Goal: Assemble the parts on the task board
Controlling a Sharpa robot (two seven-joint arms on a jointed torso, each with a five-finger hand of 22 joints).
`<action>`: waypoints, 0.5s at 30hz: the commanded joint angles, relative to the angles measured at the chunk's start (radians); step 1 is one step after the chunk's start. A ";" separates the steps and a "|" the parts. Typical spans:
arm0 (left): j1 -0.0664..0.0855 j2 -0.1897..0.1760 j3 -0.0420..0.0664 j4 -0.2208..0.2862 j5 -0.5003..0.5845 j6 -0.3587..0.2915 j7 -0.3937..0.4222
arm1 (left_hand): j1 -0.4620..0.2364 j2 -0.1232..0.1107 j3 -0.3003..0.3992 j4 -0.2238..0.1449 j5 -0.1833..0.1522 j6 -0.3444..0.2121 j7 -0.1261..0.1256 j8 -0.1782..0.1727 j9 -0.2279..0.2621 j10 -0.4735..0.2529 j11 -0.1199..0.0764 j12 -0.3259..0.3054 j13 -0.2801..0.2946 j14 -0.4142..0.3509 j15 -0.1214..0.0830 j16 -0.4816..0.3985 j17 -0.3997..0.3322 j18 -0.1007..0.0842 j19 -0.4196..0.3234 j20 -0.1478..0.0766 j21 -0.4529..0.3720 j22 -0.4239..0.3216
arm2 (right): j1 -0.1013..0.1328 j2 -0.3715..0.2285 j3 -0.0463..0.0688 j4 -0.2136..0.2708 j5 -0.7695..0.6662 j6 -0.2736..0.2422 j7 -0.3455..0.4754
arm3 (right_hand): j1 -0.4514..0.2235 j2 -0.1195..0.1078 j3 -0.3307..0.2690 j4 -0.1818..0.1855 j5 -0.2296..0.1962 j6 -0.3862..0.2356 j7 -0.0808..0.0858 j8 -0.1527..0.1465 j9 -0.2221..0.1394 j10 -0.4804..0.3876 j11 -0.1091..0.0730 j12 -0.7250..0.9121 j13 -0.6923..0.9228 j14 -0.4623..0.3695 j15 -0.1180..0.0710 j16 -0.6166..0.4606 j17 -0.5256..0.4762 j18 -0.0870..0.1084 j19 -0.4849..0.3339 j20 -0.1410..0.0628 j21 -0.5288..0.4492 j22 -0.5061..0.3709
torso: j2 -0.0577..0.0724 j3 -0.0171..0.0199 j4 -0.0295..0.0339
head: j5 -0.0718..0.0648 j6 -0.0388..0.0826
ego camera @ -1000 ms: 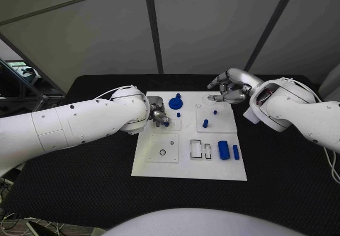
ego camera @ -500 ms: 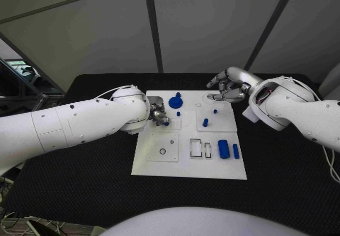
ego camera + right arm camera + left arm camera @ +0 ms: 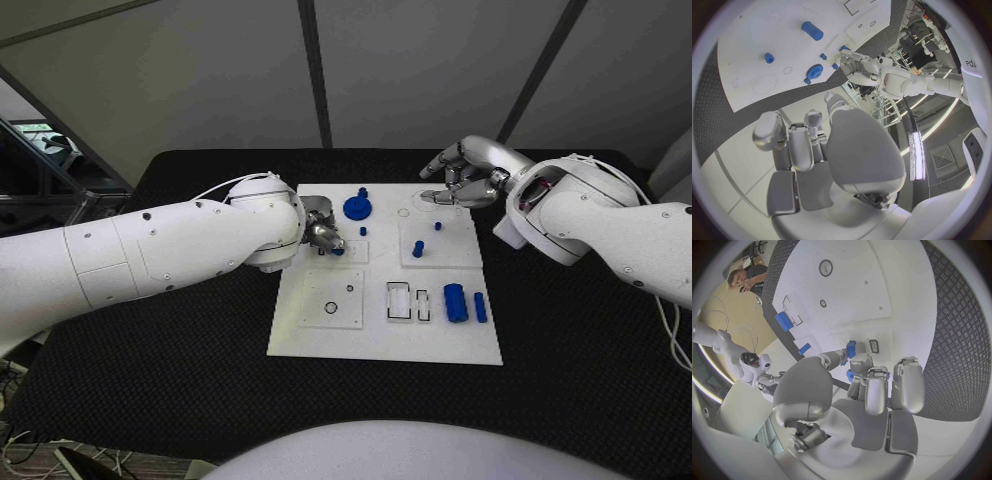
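Head view: the left hand (image 3: pixel 323 234) is above the task board (image 3: pixel 385 345) at its left edge, fingers pinching a small blue peg (image 3: pixel 851 349). The right hand (image 3: pixel 464 180) hovers over the far right corner, fingers curled in, holding nothing.

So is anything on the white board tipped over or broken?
Nothing looks broken or spilled. Two blue cylinders lie flat near the board's right edge, simply not yet placed. The gear and pegs look in order.
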 commanded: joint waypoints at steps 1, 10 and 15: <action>-0.003 0.003 -0.004 -0.004 0.000 0.034 -0.008 | -0.021 -0.002 0.082 -0.094 0.003 0.004 -0.007 0.002 -0.005 0.008 0.001 0.006 -0.001 0.104 -0.010 0.006 0.263 -0.015 0.006 -0.002 0.004 0.043 | 0.001 0.002 0.001 -0.001 -0.004 0.002 0.008 | -0.013 -0.001 0.001 0.004 0.002 0.005 -0.001 0.007 0.001 -0.006 0.000 0.001 -0.002 0.029 -0.008 -0.005 -0.002 0.011 -0.003 -0.003 -0.005 -0.001 | 0.000 0.0004 -0.0002 | -0.001 -0.001; -0.003 0.007 -0.004 -0.014 0.000 0.036 -0.008 | -0.072 0.007 -0.031 -0.038 0.000 0.028 -0.012 -0.005 -0.020 0.010 -0.004 0.007 -0.008 0.104 -0.014 0.006 0.263 -0.017 0.014 -0.007 0.007 0.054 | 0.001 0.007 0.001 -0.006 -0.004 0.003 0.010 | -0.013 0.001 0.002 0.004 0.004 0.006 -0.001 0.008 0.001 -0.007 -0.001 0.000 -0.003 0.027 -0.008 -0.008 -0.007 0.013 -0.007 -0.003 -0.010 -0.009 | 0.000 0.0002 -0.0012 | -0.001 0.000; -0.003 0.009 -0.004 -0.019 0.000 0.031 -0.003 | -0.087 0.017 -0.102 -0.012 -0.002 0.041 -0.013 -0.008 -0.027 0.013 -0.004 0.011 -0.007 0.104 -0.014 0.006 0.263 -0.018 0.016 -0.008 0.008 0.058 | 0.001 0.010 0.001 -0.011 -0.004 0.004 0.011 | -0.013 0.003 0.005 0.001 0.018 0.003 -0.001 0.010 0.000 -0.013 -0.001 -0.002 -0.007 0.024 -0.008 -0.013 -0.014 0.015 -0.013 -0.004 -0.016 -0.018 | 0.000 0.0001 0.0000 | -0.003 0.000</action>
